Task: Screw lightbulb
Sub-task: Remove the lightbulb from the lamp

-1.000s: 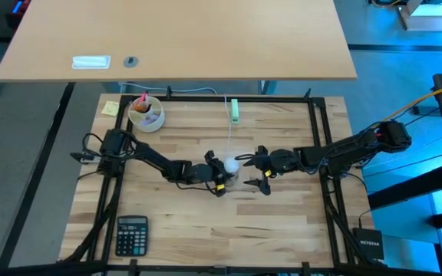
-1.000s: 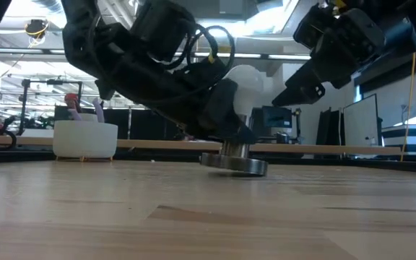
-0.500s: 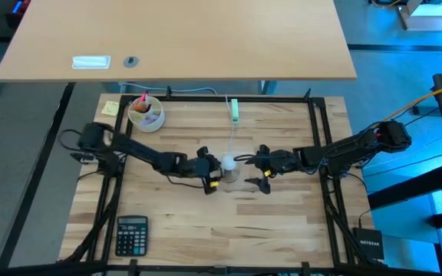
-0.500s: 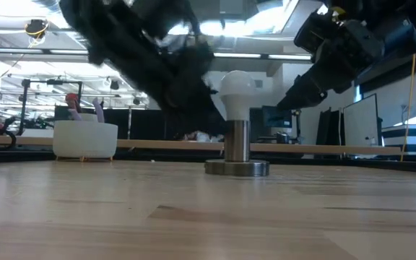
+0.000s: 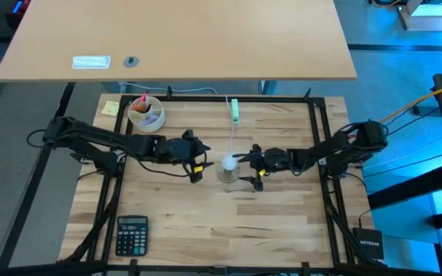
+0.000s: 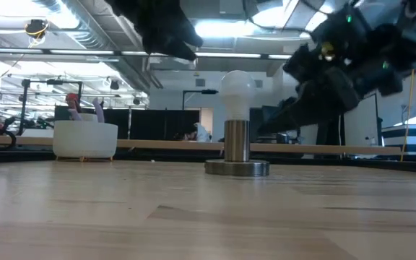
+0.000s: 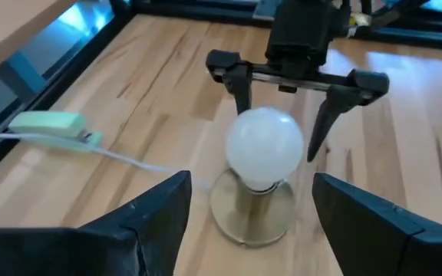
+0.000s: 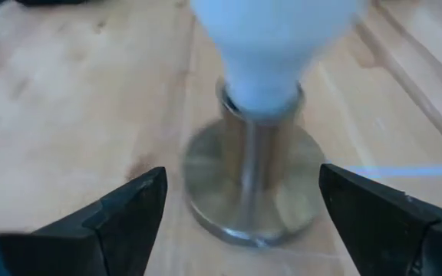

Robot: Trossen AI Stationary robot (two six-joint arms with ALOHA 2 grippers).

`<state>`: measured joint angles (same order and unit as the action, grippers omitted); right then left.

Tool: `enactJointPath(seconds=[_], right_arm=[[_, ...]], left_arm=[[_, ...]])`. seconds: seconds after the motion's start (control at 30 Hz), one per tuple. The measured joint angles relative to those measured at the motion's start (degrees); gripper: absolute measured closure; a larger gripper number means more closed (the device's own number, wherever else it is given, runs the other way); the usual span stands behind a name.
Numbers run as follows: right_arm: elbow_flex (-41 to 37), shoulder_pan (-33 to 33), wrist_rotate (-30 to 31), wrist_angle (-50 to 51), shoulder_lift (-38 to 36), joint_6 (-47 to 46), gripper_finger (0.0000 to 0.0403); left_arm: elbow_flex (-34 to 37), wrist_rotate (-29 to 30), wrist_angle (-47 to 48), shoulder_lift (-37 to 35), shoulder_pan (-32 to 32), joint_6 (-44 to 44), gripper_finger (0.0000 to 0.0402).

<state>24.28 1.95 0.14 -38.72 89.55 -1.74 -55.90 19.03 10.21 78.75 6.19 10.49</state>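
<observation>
A: Lightbulb (image 5: 228,162)?
B: Upright in the socket (image 6: 237,167), mid surface (image 5: 282,230).
A: Hands?
B: Left hand (image 5: 196,161) released, off to its side. Right hand (image 5: 249,170) spread wide, just beside it, not touching.

Both hands (image 5: 196,158) (image 5: 249,164) open, apparently apart.

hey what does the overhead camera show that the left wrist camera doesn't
Only the high view shows the black calculator, the white cup of pens, the yellow sticky note and the left gripper, open, drawn away from the bulb. Both views show the open right gripper's fingers flanking the bulb without touching it. Both show the frosted white lightbulb upright in its round grey metal socket, the thin white cord and the pale green switch.
</observation>
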Motion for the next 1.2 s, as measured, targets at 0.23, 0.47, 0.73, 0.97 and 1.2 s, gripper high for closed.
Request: enactJointPath(seconds=[0.23, 0.47, 0.73, 0.97, 1.2], right_arm=[[-2.02, -2.88, -5.39, -15.93, 9.66, 2.09, 0.0098], [1.45, -3.55, -7.7, -19.93, 18.49, 3.82, 0.0131], [1.75, -3.51, -6.56, -21.57, 20.91, 5.92, 0.0163], [1.72, -3.47, -6.59, -21.7, 20.97, 6.2, 0.017], [1.7, -3.47, -6.75, -21.44, 20.97, 6.1, 0.017]], left_arm=[[-3.05, 0.0, 0.89, 0.9, -1.04, 1.4, 0.0139], [-3.36, 0.04, 1.11, 1.21, -1.39, 3.93, 0.0139], [-11.07, -2.5, 10.18, 6.49, -1.64, 1.12, 0.0139], [-24.41, -10.82, 25.38, 16.5, -3.76, -6.67, 0.0139], [-37.17, -14.5, 35.22, 24.12, -5.31, -17.19, 0.0139]])
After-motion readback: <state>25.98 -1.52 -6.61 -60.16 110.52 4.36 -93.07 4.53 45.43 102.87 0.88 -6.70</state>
